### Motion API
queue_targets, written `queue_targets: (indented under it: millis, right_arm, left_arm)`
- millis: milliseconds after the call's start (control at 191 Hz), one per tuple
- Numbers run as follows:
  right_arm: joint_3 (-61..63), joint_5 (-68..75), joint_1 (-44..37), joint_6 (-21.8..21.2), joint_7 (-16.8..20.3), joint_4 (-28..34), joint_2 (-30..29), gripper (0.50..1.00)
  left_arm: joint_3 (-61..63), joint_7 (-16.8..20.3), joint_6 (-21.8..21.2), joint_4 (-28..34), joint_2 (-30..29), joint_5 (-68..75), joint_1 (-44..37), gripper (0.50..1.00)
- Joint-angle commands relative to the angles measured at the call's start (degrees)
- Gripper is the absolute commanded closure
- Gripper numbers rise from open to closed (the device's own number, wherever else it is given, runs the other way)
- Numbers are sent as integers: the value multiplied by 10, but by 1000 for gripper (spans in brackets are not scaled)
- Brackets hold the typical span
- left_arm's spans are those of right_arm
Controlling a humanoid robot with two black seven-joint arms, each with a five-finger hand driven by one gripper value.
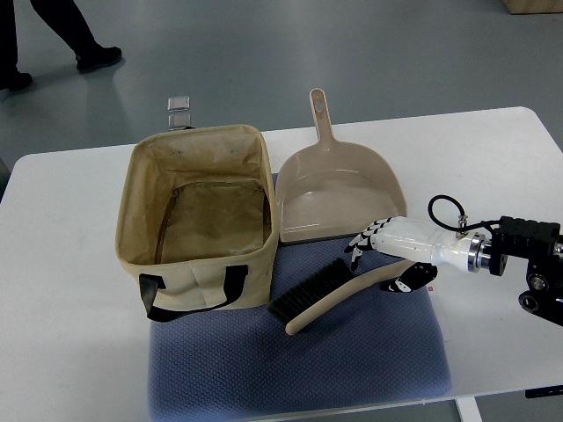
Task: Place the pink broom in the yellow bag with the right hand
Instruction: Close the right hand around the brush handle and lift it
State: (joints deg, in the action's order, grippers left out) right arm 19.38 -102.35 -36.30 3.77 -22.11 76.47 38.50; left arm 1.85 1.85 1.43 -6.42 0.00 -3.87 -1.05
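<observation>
The pink broom [339, 297] lies flat on the blue mat [352, 360], black bristles [306, 290] toward the bag and handle running right. My right hand [383, 262] sits over the handle's right end. Its fingers [359, 243] stretch out on the far side of the handle and the thumb [403, 283] is on the near side, not closed around it. The yellow bag [195, 224] stands open and upright to the left of the broom, and its inside looks empty. The left hand is out of view.
A pink dustpan [339, 189] lies just behind the broom, its handle pointing away. The bag's black strap [189, 294] hangs on its near side. The white table [62, 264] ends close to the mat's near side. A person's legs [75, 31] are on the floor at top left.
</observation>
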Motion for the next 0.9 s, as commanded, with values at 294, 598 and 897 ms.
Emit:
queue_targets:
  millis: [294,598,897]
  right_arm:
    - [-6,-33,5,2,8,-1,0,773]
    - [-13,-37,4,36,21,-3,5,1000]
    - [-8,-33,7,95,20,-4,29,1000]
  left_arm:
    - [0,0,1,0,0,0,0,500]
    - [0,0,0,0,0,0,0,500]
    - [0,0,1,1,0,0,0,500]
